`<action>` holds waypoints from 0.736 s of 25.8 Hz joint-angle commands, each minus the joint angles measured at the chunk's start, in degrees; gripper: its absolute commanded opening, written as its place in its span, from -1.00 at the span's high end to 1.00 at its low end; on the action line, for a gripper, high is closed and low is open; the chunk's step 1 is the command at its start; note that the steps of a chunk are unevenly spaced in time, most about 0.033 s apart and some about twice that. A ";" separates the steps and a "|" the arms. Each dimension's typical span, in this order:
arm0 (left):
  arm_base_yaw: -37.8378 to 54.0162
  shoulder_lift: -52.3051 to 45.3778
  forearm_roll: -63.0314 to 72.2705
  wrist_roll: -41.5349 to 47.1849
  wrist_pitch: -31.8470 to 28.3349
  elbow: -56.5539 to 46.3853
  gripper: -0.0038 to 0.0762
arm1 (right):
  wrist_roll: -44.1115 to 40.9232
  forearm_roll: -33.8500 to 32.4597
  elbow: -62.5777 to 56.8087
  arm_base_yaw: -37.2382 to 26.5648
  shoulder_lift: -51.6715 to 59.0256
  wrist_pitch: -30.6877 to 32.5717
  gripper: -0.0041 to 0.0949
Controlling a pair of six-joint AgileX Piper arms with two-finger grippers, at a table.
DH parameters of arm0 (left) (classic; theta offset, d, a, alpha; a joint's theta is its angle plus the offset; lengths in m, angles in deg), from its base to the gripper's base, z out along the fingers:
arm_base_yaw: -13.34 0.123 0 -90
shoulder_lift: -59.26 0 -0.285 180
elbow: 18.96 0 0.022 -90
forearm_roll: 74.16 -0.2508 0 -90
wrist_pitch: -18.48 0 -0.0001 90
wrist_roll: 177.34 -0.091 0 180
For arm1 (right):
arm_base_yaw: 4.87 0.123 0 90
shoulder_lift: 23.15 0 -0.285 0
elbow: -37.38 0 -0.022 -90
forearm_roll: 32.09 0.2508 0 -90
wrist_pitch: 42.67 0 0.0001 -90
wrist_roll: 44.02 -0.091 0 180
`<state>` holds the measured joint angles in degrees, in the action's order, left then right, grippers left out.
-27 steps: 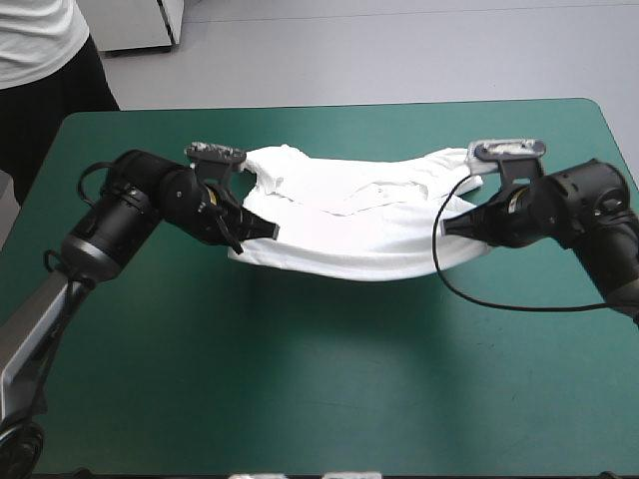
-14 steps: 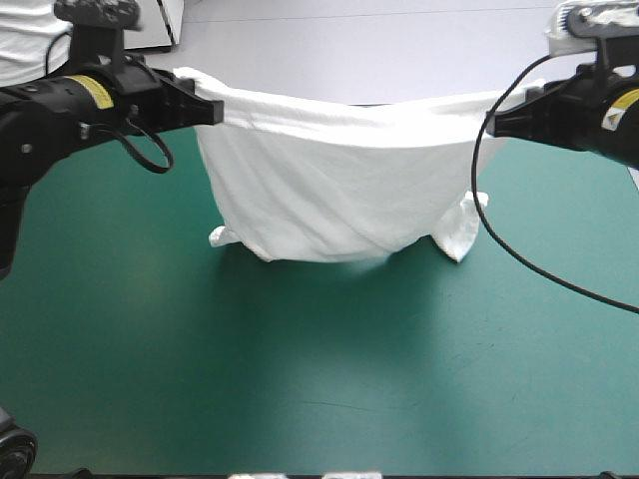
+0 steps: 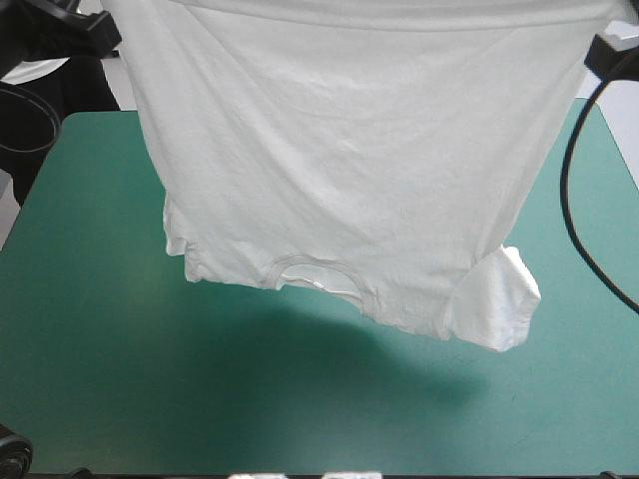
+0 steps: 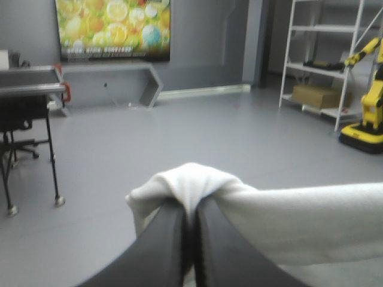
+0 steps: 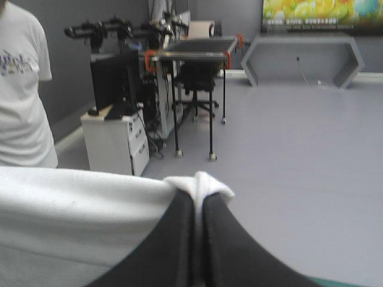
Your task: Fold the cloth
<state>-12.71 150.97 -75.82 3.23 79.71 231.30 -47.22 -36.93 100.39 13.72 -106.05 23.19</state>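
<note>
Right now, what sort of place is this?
Probably a robot lab bench: a table with a teal-green cover, and the left gripper and right gripper each shut on the T-shirt, which hangs spread over it.

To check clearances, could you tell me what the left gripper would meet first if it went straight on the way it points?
The left gripper would meet the T-shirt bunched between its shut fingers; past that fold the way looks free as far as the view shows, though depth is unclear.
</note>
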 commanded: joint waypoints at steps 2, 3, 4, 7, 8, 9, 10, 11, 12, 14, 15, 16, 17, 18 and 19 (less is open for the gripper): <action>-0.05 -1.44 2.72 -2.04 -8.29 2.03 0.93 | 0.81 0.24 3.62 0.06 -0.08 -6.95 0.95; -0.05 -1.19 2.55 -2.04 -7.95 2.03 0.93 | 0.81 0.24 3.62 0.06 -0.67 -6.82 0.95; -0.05 -0.79 2.55 -2.04 -7.80 2.03 0.93 | 0.81 0.24 3.62 0.06 -1.12 -6.48 0.95; -0.05 0.80 2.05 -2.04 -7.88 2.03 0.93 | 0.81 0.24 3.50 0.06 -3.49 -6.09 0.95; -0.05 1.65 1.67 -2.04 -8.06 2.03 0.93 | 0.81 0.04 3.50 0.06 -4.66 -6.09 0.95; -0.05 2.64 0.79 -2.04 -8.55 2.03 0.93 | 0.81 -0.59 3.50 0.06 -5.93 -6.20 0.95; -0.05 3.85 -1.04 -2.04 -8.95 2.03 0.93 | 0.81 -1.22 3.50 0.06 -7.09 -6.48 0.95; -0.05 6.15 -4.89 -2.04 -10.16 2.03 0.93 | 0.81 -3.60 3.50 0.06 -10.01 -8.15 0.95; 0.05 7.50 -6.65 -1.68 -11.22 2.03 0.93 | 0.81 -4.93 3.50 0.06 -11.47 -9.65 0.95; 0.05 11.27 -12.52 1.73 -16.98 2.03 0.93 | -0.61 -9.28 3.50 0.06 -15.35 -16.32 0.95; 0.05 13.38 -15.46 3.80 -22.10 2.03 0.93 | -3.08 -12.15 3.50 0.06 -17.86 -22.77 0.95; 0.17 14.40 -16.57 3.91 -25.14 2.03 0.93 | -3.95 -13.68 3.50 0.06 -18.77 -25.42 0.95; 0.44 15.26 -17.33 3.91 -28.07 2.03 0.93 | -5.10 -15.22 3.50 0.06 -20.00 -29.17 0.95; 0.85 15.97 -17.48 3.91 -30.23 2.03 0.93 | -5.50 -16.47 3.50 0.06 -20.70 -31.29 0.95; 1.32 16.46 -17.08 3.96 -32.65 2.03 0.93 | -6.05 -17.13 3.50 0.06 -21.45 -33.31 0.95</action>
<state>-12.20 168.78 -91.05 6.13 59.12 232.13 -51.32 -49.48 102.91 13.90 -127.59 2.61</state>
